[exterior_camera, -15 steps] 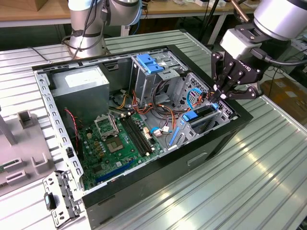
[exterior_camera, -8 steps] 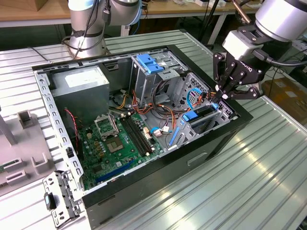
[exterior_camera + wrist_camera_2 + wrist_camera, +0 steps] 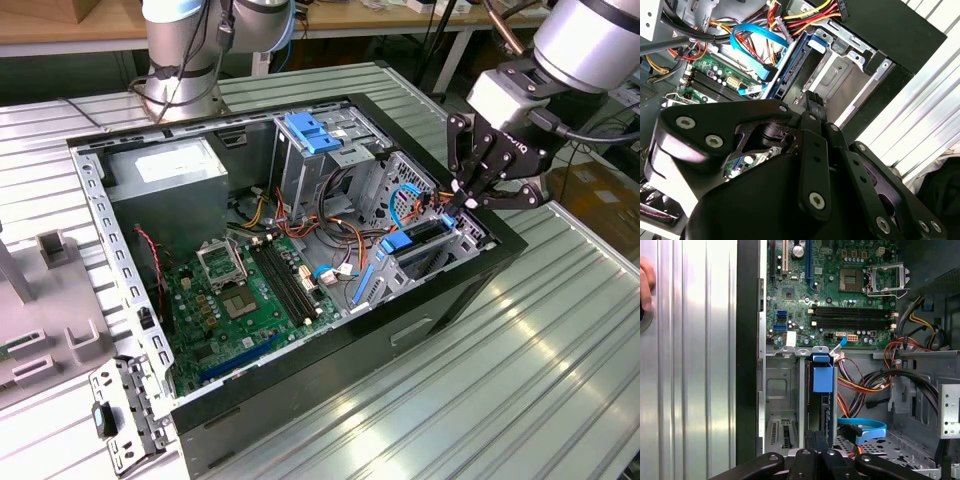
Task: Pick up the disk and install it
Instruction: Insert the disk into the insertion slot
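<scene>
End effector: 1. Black linkage body sits closest to the lens in the second wrist view. Fingers pressed together, tips aimed at the disk's upper edge. Can't tell if they touch it.
Disk: 1. Stands on edge in the drive cage at the case corner under the end effector, blue carrier tab on top.
Case: 1. Black tower, open side up, lying on the ribbed metal table.
Inside case: 1 motherboard, 1 grey power supply box, 1 blue ribbed bracket on the taller cage, 1 blue data cable, plus a tangle of red, yellow and orange wires.
Drive cage slots: 2, side by side. The disk is in the slot farther from the case's outer wall.
Outside case: 1 perforated metal bracket on the table at the case's near corner.
Hidden/cut off: cage walls cover the disk's body and label. 1 hand, cut by the frame edge, is over the table beyond the case wall.
</scene>
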`<action>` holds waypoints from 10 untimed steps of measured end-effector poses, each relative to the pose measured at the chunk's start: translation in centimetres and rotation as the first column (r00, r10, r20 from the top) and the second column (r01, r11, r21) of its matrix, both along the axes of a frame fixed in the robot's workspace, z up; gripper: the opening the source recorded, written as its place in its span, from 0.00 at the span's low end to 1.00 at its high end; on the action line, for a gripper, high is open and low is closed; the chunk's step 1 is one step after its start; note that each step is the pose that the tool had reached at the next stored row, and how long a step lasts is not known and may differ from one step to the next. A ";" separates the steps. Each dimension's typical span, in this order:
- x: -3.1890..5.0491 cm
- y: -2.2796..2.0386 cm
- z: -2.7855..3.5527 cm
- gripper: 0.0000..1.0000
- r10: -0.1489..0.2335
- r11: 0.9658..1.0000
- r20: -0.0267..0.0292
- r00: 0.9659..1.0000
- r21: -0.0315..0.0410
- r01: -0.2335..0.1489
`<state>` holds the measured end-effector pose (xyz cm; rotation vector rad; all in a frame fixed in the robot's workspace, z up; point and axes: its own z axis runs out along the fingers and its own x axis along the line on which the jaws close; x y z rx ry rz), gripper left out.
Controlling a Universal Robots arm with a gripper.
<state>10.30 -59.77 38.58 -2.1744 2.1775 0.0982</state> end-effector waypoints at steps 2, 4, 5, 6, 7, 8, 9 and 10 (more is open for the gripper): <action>0.38 0.00 -0.07 0.11 0.000 1.000 0.000 1.000 0.000 0.000; 0.94 0.00 -0.08 0.11 0.000 1.000 0.000 1.000 0.000 0.000; 1.10 0.00 -0.08 0.11 0.000 1.000 0.000 1.000 0.000 0.000; 1.33 0.00 -0.07 0.11 0.000 1.000 0.000 1.000 0.000 0.000; 1.49 0.00 -0.08 0.11 0.000 1.000 0.000 1.000 0.000 0.000; 1.50 0.00 -0.08 0.11 0.000 1.000 0.000 1.000 0.000 0.000; 1.51 0.00 -0.08 0.11 0.000 1.000 0.000 1.000 0.000 0.000; 1.51 0.00 -0.08 0.11 0.000 1.000 0.000 1.000 0.000 0.000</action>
